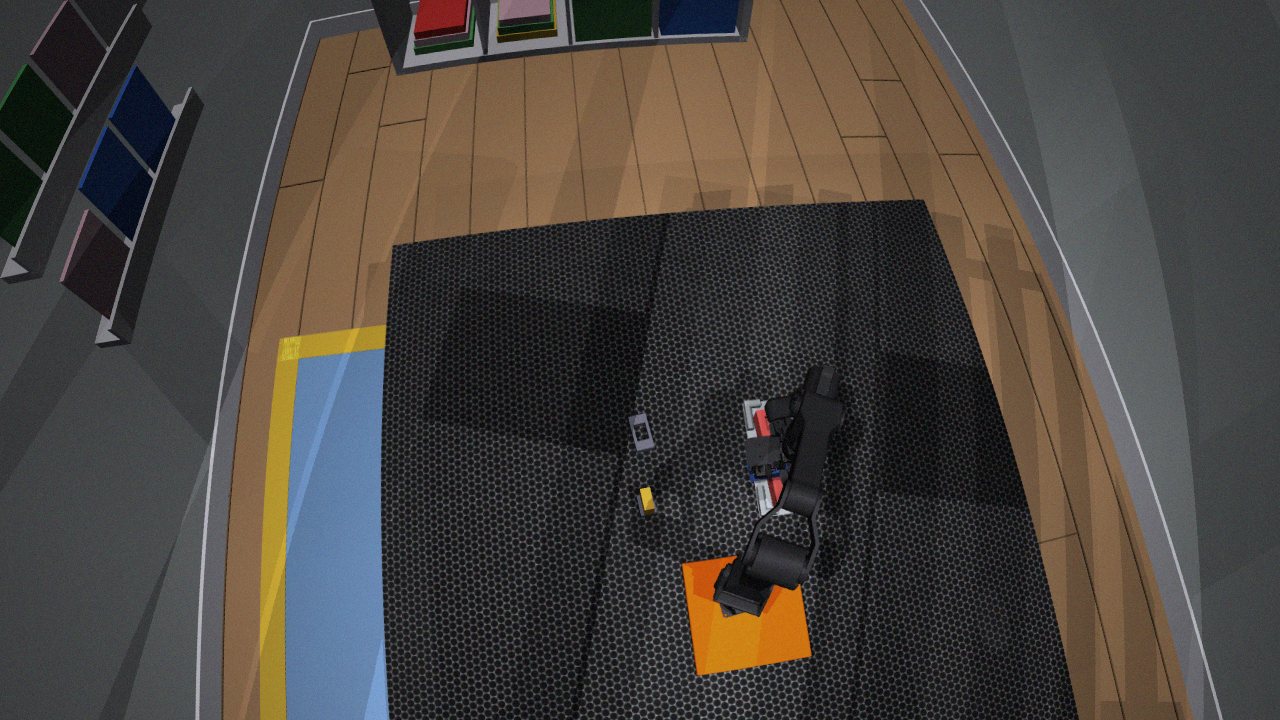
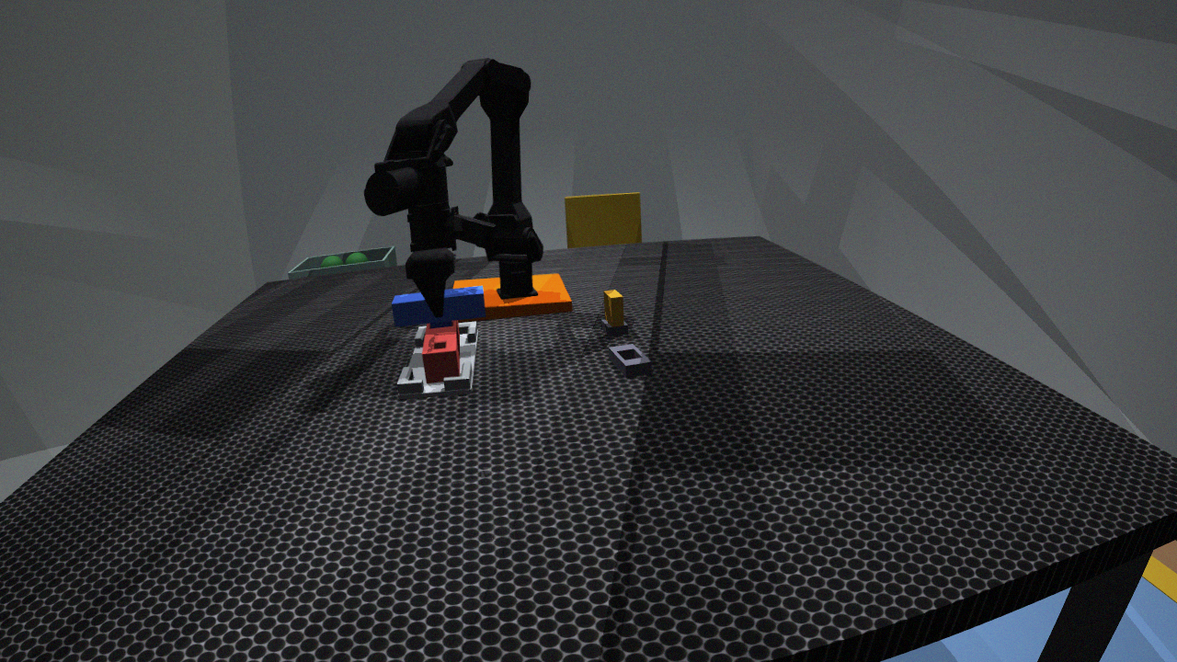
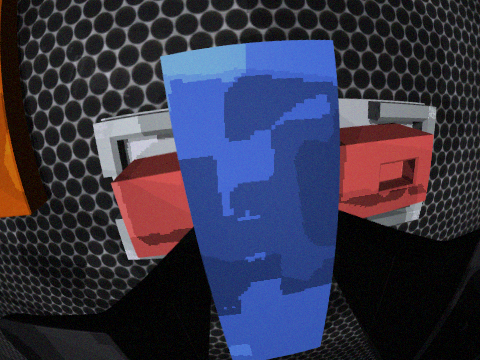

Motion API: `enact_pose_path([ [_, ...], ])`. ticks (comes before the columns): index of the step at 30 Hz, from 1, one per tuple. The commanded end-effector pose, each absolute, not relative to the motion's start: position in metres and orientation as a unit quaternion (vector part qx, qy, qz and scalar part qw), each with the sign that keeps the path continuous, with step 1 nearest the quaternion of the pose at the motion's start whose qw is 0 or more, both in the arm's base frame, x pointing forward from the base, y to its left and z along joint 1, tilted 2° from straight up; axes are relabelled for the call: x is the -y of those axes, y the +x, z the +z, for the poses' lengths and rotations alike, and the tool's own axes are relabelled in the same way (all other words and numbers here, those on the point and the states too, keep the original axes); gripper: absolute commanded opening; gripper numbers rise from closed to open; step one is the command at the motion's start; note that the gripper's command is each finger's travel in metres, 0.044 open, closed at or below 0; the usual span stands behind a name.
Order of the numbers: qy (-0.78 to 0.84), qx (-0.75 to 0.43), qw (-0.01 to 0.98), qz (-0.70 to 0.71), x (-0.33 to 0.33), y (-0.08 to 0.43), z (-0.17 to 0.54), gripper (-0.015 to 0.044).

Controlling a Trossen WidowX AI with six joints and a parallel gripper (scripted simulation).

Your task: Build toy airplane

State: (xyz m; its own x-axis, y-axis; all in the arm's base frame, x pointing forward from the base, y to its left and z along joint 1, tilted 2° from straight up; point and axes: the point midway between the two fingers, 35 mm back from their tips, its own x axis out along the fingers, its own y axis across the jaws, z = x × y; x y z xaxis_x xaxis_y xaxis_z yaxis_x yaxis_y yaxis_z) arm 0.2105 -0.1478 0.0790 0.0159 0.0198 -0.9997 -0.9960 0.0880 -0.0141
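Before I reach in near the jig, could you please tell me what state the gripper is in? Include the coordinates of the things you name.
Gripper [image 1: 766, 472] [image 2: 438, 315]: closed on the blue wing [image 1: 753, 477] [image 2: 411, 307] [image 3: 260, 200], held above the red fuselage [image 1: 776, 489] [image 2: 441, 360] [image 3: 155, 200].

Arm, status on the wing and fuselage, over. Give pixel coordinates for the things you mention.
Gripper [image 1: 768, 472] [image 2: 439, 316] shut on blue wing [image 1: 754, 478] [image 2: 411, 309] [image 3: 260, 200], over fuselage [image 1: 776, 489] [image 2: 441, 362] [image 3: 382, 170]. Fuselage in cradle [image 1: 752, 411] [image 2: 408, 384] [image 3: 107, 135]. Yellow tail fin [image 1: 647, 499] [image 2: 613, 307] off to one side. No obstruction seen.

Shows, from the top, fuselage [image 1: 761, 421] [image 2: 440, 367] [image 3: 360, 160] in cradle [image 1: 751, 410] [image 2: 408, 382] [image 3: 102, 150] on tabletop [image 1: 537, 537] [image 2: 576, 494] [image 3: 75, 75], wing [image 1: 752, 477] [image 2: 413, 309] [image 3: 260, 165] crosswise above; to the left, tail fin [image 1: 647, 498] [image 2: 613, 307] on one holder [image 2: 615, 327], near another [image 1: 647, 445] [image 2: 638, 370].
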Motion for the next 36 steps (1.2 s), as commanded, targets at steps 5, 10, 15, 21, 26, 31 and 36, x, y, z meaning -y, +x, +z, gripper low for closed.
enact_pose_path([
  [5, -0.476, -0.513, 0.530, 0.479, 0.148, 0.211, 0.079, 0.0109],
  [10, -0.476, -0.513, 0.530, 0.479, 0.148, 0.211, 0.079, 0.0240],
  [15, -0.476, -0.513, 0.530, 0.479, 0.148, 0.211, 0.079, 0.0371],
  [21, -0.476, -0.513, 0.530, 0.479, 0.148, 0.211, 0.079, 0.0440],
  [26, -0.476, -0.513, 0.530, 0.479, 0.148, 0.211, 0.079, 0.0440],
  [31, -0.477, -0.513, 0.530, 0.478, 0.151, 0.213, 0.122, 0.0440],
  [36, -0.477, -0.514, 0.528, 0.479, 0.149, 0.210, 0.164, 0.0440],
])
